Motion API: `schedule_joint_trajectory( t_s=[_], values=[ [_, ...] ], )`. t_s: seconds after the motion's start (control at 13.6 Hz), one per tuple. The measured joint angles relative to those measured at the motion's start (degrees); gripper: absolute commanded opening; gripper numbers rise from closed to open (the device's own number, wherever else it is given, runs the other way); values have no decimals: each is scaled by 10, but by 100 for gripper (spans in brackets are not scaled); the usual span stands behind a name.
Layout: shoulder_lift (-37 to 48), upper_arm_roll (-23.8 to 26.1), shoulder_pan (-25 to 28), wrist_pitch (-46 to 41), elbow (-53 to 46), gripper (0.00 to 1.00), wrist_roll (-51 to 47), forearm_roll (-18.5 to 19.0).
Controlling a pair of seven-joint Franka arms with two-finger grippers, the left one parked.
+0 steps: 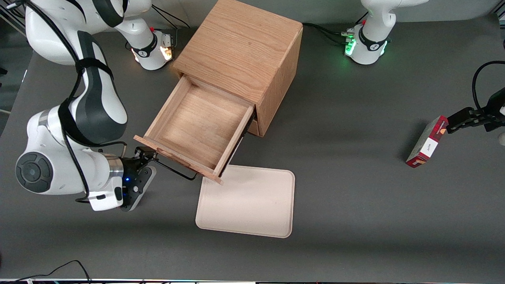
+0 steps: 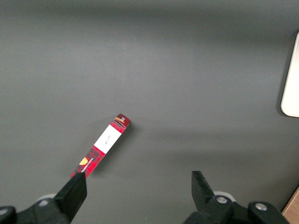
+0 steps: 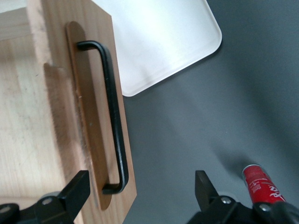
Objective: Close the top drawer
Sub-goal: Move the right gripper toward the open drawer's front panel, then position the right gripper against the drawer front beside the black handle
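Front view: top drawer [image 1: 199,126] pulled out, open claw [image 1: 146,154] at its handle [image 1: 175,170].

The top drawer [image 1: 199,128] juts fully out of the cabinet [image 1: 240,51], its handle [image 1: 175,170] in open air. The pincer [image 3: 140,196] hangs spread just before that front, at its working-arm end. A cream tray [image 1: 246,203] lies flat on the table [image 1: 355,197] at the drawer's 5 o'clock, under its corner. A red box [image 1: 427,142] sits well apart toward the parked arm's end.
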State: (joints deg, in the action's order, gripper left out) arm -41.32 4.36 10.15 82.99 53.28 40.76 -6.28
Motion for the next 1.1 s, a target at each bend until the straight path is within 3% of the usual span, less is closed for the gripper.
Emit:
schedule_joint_trajectory(
  t_s=[0.66,1.1],
  values=[
    [-30,1,0,26,17,100,-41,-55],
    [-32,0,-1,56,47,100,-43,-58]
  ],
)
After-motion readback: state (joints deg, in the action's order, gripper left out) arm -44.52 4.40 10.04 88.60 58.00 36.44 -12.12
